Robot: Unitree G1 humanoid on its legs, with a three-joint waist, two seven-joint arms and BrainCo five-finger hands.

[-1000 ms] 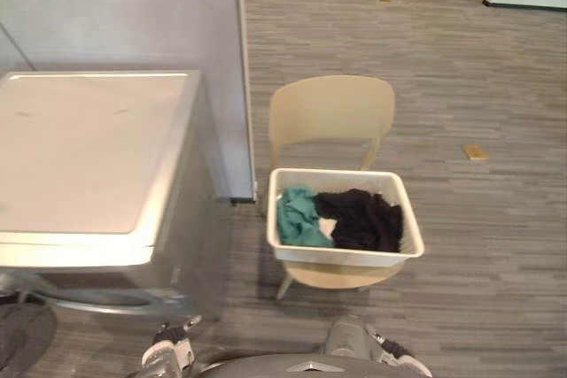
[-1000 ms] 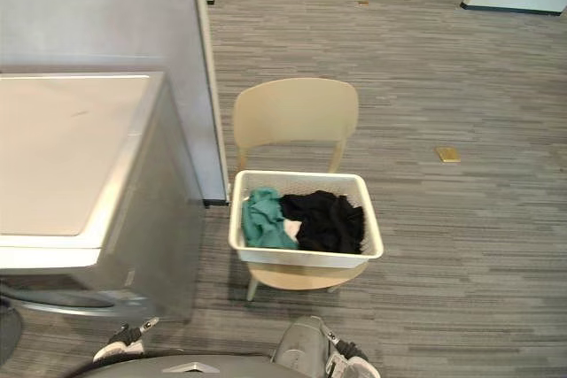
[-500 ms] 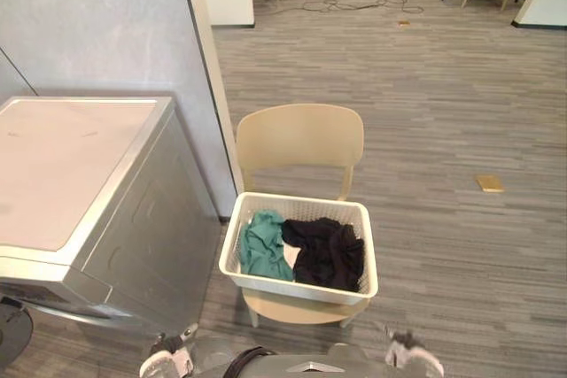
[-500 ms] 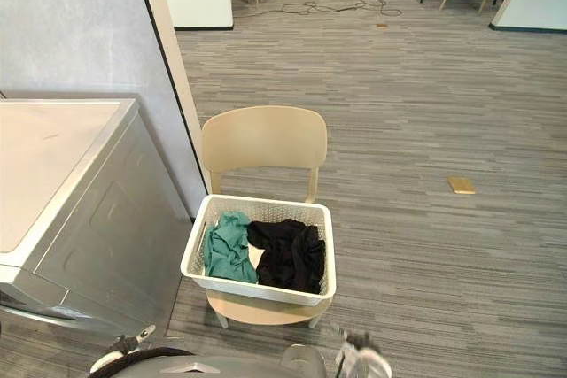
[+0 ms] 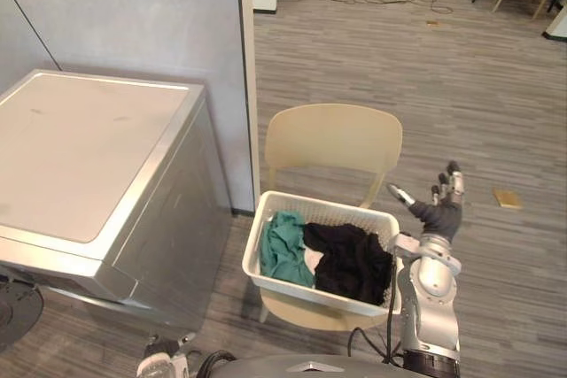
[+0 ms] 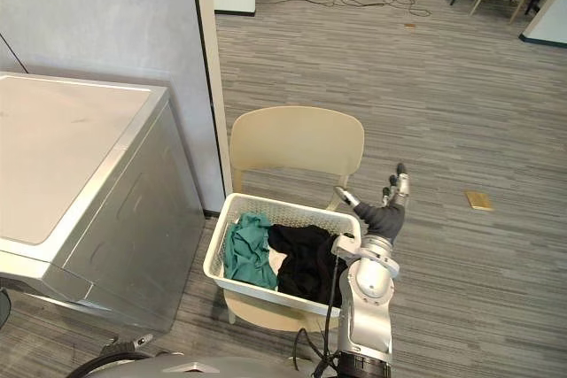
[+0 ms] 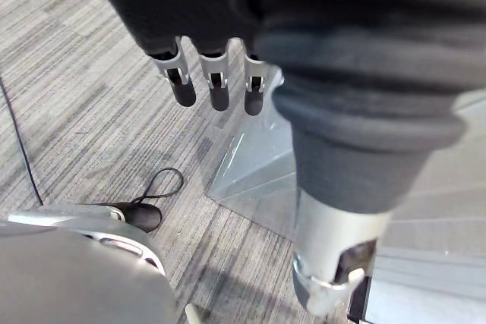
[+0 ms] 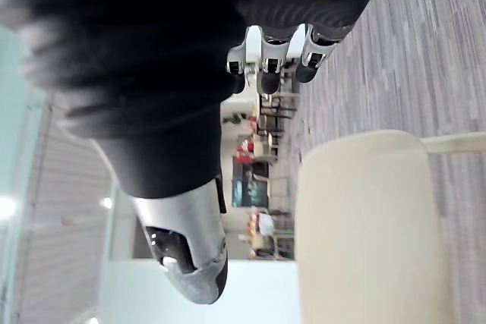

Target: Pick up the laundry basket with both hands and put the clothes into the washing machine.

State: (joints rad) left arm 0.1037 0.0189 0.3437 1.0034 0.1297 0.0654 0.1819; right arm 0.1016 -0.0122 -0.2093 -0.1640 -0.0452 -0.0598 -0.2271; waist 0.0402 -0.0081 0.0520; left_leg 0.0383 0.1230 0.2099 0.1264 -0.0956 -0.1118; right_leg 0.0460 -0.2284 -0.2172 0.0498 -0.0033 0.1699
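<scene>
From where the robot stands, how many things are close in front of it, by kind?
Silver-grey washing machine: 1
Beige plastic chair: 1
White mesh plastic laundry basket: 1
Teal cloth: 1
Black cloth heap: 1
Small yellow flat piece on the floor: 1
Total: 6

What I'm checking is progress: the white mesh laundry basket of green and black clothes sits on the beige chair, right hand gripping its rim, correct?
No: the right hand is open beside the white mesh laundry basket, not gripping its rim; see left eye view. Rest holds.
</scene>
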